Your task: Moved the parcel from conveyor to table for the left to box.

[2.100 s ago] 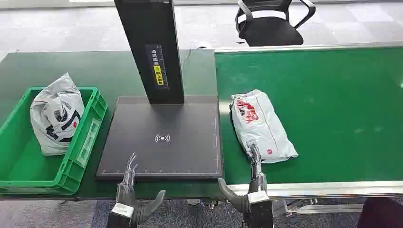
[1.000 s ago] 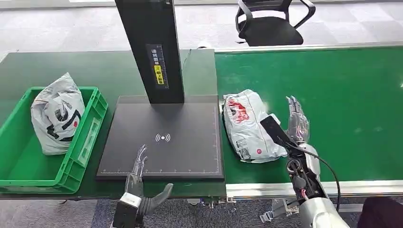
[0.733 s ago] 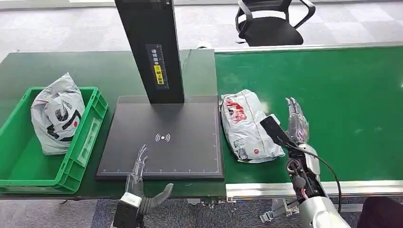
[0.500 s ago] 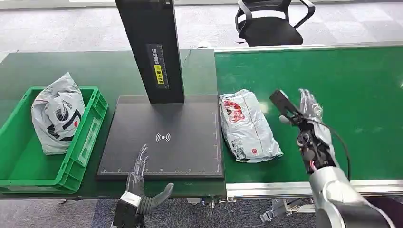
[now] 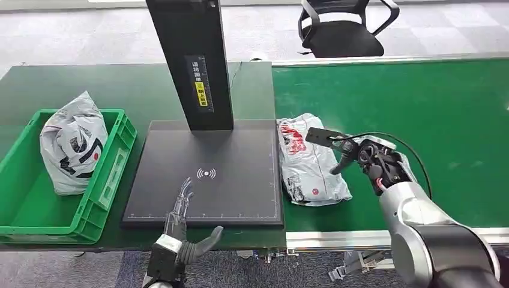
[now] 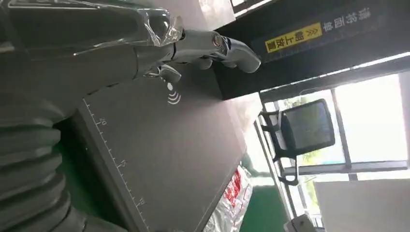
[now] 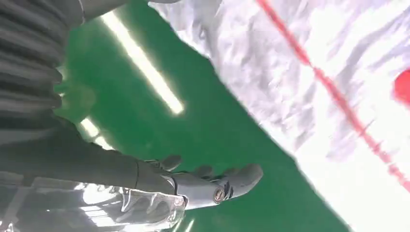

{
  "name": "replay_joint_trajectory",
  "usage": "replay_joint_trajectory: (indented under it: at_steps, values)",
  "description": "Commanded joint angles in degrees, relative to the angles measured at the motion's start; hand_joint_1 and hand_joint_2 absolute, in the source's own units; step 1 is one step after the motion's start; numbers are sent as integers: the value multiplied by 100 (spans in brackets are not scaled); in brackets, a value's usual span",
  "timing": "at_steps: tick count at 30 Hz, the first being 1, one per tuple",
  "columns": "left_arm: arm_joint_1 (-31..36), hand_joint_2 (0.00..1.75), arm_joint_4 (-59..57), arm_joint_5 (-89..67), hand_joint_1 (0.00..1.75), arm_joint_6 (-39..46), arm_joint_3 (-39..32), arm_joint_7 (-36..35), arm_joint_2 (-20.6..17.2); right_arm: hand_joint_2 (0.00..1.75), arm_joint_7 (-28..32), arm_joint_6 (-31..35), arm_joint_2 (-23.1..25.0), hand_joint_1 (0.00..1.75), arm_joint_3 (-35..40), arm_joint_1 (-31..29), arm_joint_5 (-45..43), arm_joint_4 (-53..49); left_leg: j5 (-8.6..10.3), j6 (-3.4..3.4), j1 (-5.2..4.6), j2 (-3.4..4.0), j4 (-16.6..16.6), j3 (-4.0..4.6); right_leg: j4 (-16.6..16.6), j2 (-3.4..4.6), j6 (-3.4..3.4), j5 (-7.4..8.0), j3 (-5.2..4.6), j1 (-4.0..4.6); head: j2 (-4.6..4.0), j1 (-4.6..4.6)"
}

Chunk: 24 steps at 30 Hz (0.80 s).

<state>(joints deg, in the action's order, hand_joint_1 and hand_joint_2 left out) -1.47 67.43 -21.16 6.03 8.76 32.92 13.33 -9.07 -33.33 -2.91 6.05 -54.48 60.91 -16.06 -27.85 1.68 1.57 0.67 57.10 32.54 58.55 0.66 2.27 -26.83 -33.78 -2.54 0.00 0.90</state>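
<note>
Parcel – crinkled white-grey polybag, red print, on green conveyor – both hands' fingers released, empty

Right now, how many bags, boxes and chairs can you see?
Parcel bags: 2, one on the conveyor and one in the crate
Green crates: 1
Black scanner stands: 1
Office chairs: 1
Total: 5
</note>
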Motion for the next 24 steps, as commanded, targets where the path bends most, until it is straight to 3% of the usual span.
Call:
replay_joint_trajectory:
  at_steps: [1, 5, 11, 16, 24]
  values:
    - [207, 175, -498, 17, 0, 12, 66, -17, 144, 175, 226, -361, 215, 0, -193, -367, -77, 478, -2, -11, -4, 4, 1, -1, 0, 2, -12, 0, 1, -1, 0, 0]
    - [336, 175, -729, 61, 0, 15, 75, 28, 142, 175, 700, -773, 191, 0, -338, -267, -290, 513, 2, -11, -4, -15, 0, 0, -4, -16, -17, -1, 5, -1, 0, 0]
    - [364, 175, -781, 73, 0, 22, 72, 48, 146, 175, 723, -782, 223, 0, -328, -231, -287, 496, 2, -9, -4, -7, -2, -2, -4, -8, -14, 0, 2, -1, 0, -2]
    - [343, 175, -775, 127, 0, 65, 43, 90, 150, 175, 808, -1336, 625, 0, -142, -110, -214, 532, 0, -13, -2, 2, -5, -9, -9, 1, -20, 3, 7, 3, 0, 0]
    - [205, 175, -614, 175, 0, 158, -47, 55, 152, 175, 757, -1524, 1014, 0, 309, 97, 119, 564, -1, -13, 2, 6, -10, -14, -12, 4, -24, 3, 9, 7, 0, -2]
